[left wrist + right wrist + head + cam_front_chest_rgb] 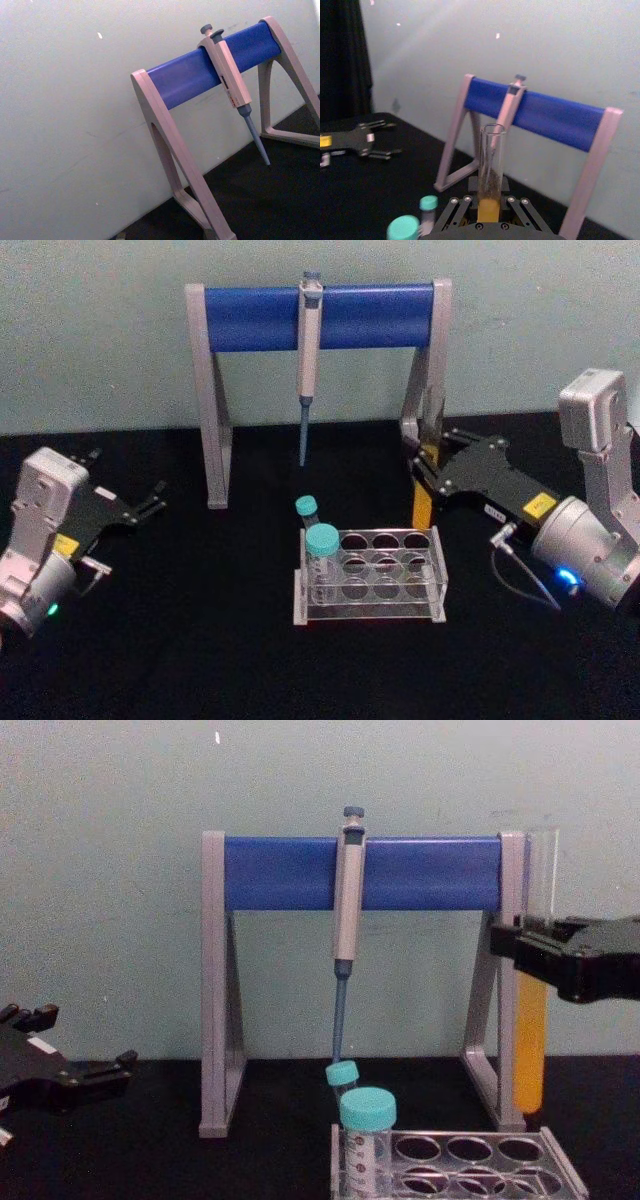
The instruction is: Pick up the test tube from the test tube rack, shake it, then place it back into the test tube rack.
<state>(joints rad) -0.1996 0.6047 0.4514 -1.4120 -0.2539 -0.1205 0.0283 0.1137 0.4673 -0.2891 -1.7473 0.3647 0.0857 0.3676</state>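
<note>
The test tube point(530, 1040) is a slim, capless glass tube with orange-yellow liquid in its lower half. It hangs upright in the air, and my right gripper point(530, 945) is shut on it near mid-height. In the head view the test tube point(421, 508) sits just behind the right rear corner of the clear test tube rack point(437, 570), with its bottom above the rack's top plate. The right wrist view shows the test tube point(490, 165) standing up between the fingers point(456, 206). My left gripper point(152, 502) rests open low over the table at the far left, away from the rack.
Two teal-capped tubes point(322, 540) stand in the rack's left holes. A grey-and-blue pipette stand point(320, 315) with a hanging pipette point(310, 350) spans the back, and its right leg is close behind the held tube. Black table lies around the rack.
</note>
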